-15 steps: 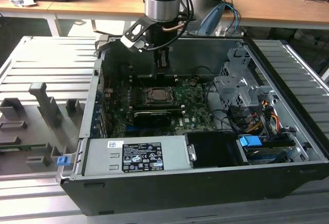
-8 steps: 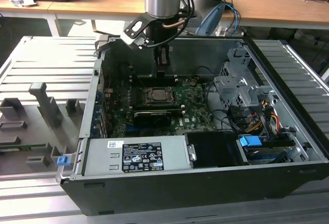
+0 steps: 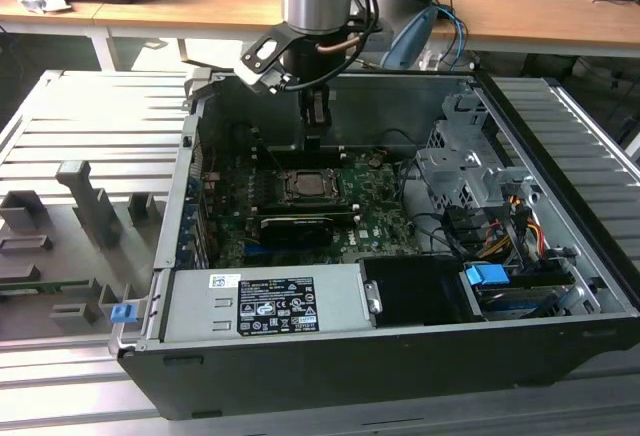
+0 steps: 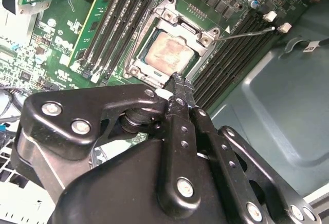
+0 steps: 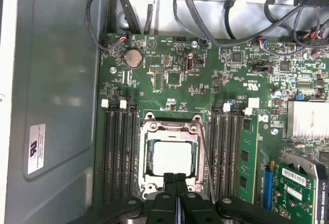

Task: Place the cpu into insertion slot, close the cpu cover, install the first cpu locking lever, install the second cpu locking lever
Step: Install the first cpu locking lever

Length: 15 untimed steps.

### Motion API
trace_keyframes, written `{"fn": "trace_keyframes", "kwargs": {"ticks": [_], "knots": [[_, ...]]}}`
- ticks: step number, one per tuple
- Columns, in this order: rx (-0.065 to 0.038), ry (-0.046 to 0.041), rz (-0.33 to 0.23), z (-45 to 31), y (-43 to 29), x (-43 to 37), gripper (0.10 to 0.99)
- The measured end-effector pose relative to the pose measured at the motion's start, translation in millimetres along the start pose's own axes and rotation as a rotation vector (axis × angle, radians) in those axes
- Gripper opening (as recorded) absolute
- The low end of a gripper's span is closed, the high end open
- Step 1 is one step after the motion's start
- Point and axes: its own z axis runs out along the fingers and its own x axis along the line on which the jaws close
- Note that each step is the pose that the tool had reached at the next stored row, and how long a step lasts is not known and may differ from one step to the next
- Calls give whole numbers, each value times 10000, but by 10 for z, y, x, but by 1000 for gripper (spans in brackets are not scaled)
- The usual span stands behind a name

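Claw (image 5: 175,176) fingers are seen pressed together, nothing gripped, close by the cpu (image 5: 172,157), which is seated in the insertion slot (image 5: 149,157); the cpu cover (image 5: 170,130) seems lowered.

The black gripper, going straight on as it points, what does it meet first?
The gripper probably meets the thin dark-metal cpu cover, at its edge beside the silvery square cpu; depth is unclear.
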Motion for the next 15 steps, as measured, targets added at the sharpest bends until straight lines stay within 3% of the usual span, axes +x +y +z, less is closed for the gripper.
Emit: {"fn": "trace_keyframes", "kwargs": {"ticks": [12,13,15], "knots": [[0,-3,2,-110,4,0,106],[-1,2,-139,-110,4,0,106],[2,27,-937,-111,4,0,106]]}}
